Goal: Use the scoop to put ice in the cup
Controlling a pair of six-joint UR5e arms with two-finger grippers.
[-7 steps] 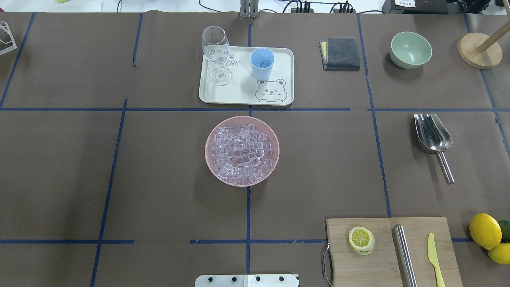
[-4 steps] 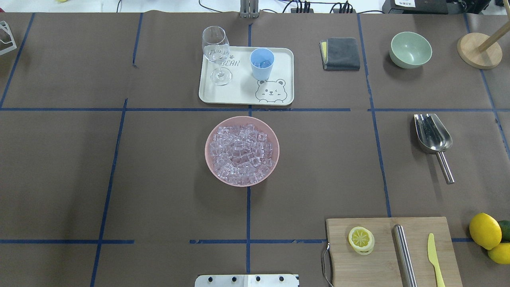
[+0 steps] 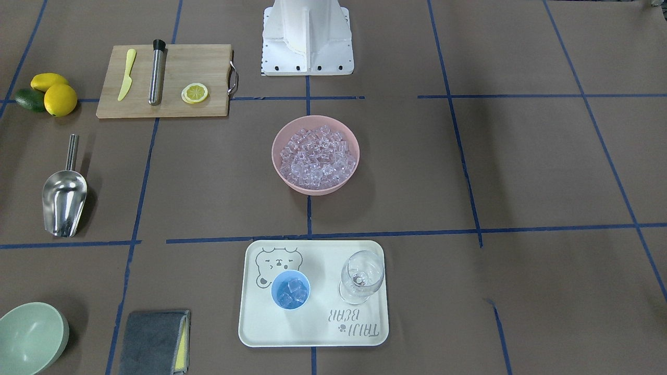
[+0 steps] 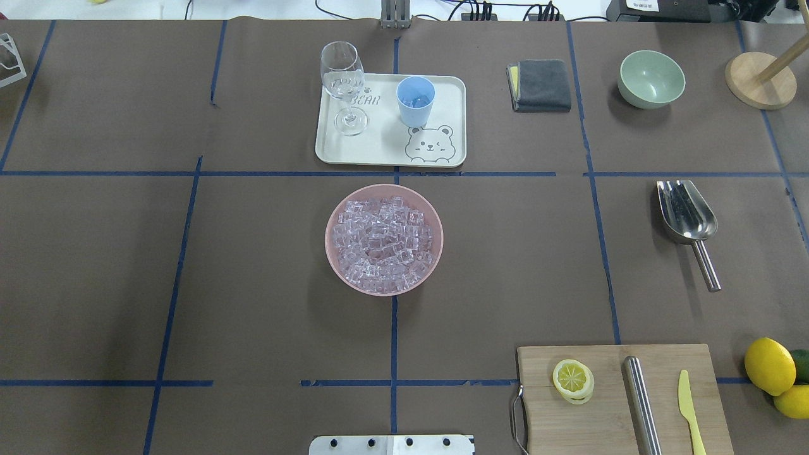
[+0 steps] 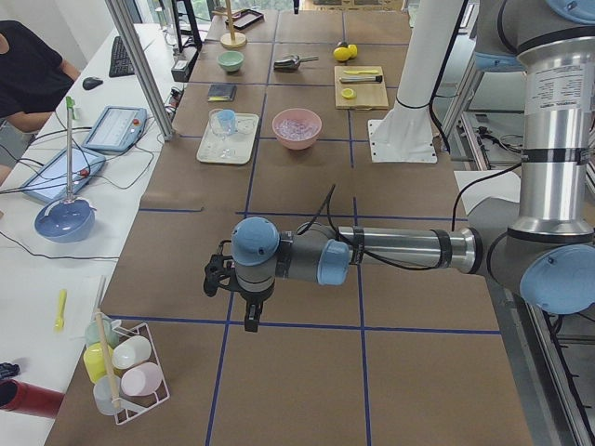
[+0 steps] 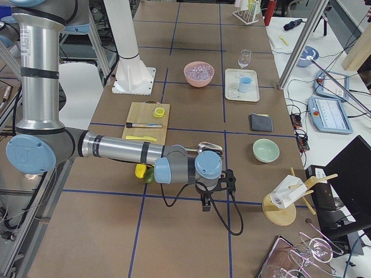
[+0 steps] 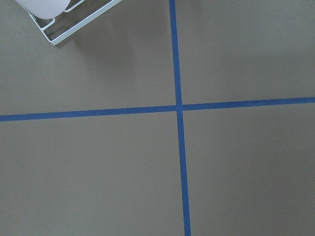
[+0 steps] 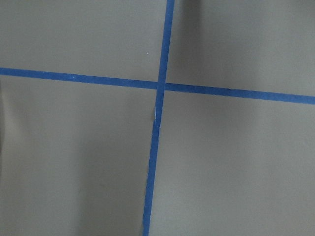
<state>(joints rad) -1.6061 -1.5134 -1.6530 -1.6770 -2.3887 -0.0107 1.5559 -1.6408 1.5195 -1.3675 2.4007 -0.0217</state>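
The big brown table, squared off with blue tape, takes up most of what I can see. Both arms are out at its far ends, well apart from the things in the middle. The left arm stretches high over the table with the left gripper pointing down near a white wire rack of little cups. The right arm does the same at the other end, with the right gripper hanging over a tape line. From these side angles I cannot tell whether either pincer is open or closed; neither has anything in it that I can make out.

The wooden cutting board sits on the robot's right, near its base. The cream tray with a bear drawing lies at the far side, carrying a wine glass and the cup, both upright and side by side. The pink bowl sits at the centre, between tray and robot. The scoop lies flat on the table to the robot's right, well apart from the bowl, with its handle toward the robot. The ice is heaped in the pink bowl, and a few cubes sit inside the cup.
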